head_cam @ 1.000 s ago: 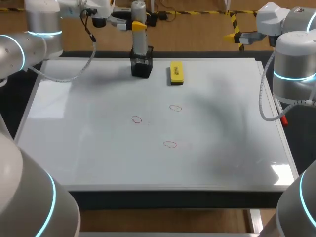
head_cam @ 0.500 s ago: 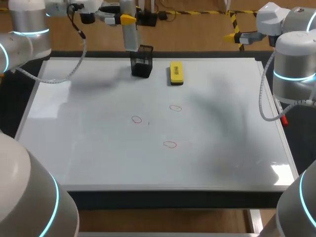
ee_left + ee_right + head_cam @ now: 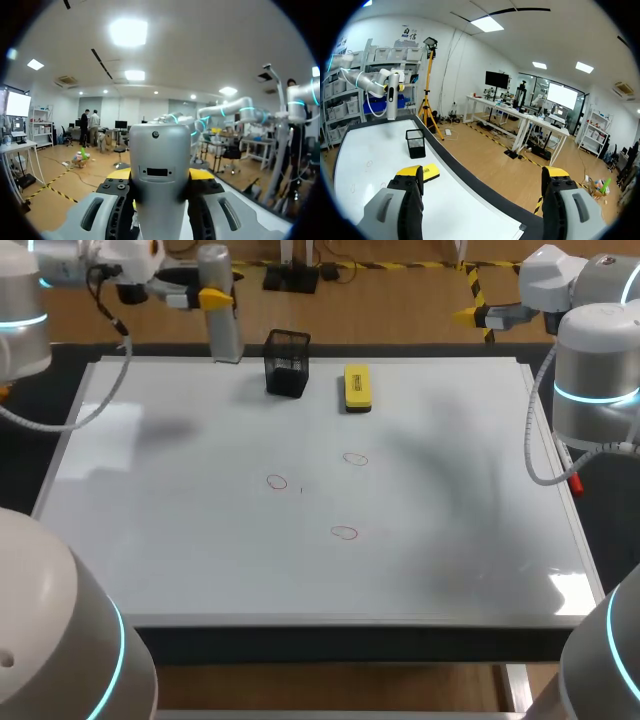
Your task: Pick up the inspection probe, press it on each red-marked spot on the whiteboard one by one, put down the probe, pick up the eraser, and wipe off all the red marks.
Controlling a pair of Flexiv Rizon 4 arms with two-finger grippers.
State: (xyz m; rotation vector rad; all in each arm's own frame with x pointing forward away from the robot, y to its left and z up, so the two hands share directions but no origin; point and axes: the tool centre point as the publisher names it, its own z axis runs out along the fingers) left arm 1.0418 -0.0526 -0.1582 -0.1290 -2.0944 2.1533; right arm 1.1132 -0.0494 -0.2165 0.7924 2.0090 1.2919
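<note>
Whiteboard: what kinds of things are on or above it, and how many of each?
Red marks: 3
Yellow eraser: 1
Black mesh holder: 1
Grey probe, held in the left pincer: 1
Total: 6

A: What do we make of the whiteboard (image 3: 200, 540)?
B: Smooth and glossy; we see glare on it. Our inspection probe (image 3: 160, 170) looks matt silver-grey, metal or plastic we cannot tell.
A: And the mesh holder (image 3: 287, 364)?
B: Black wire mesh, we'd say. The eraser (image 3: 357, 386) looks like yellow plastic, faintly shiny.
</note>
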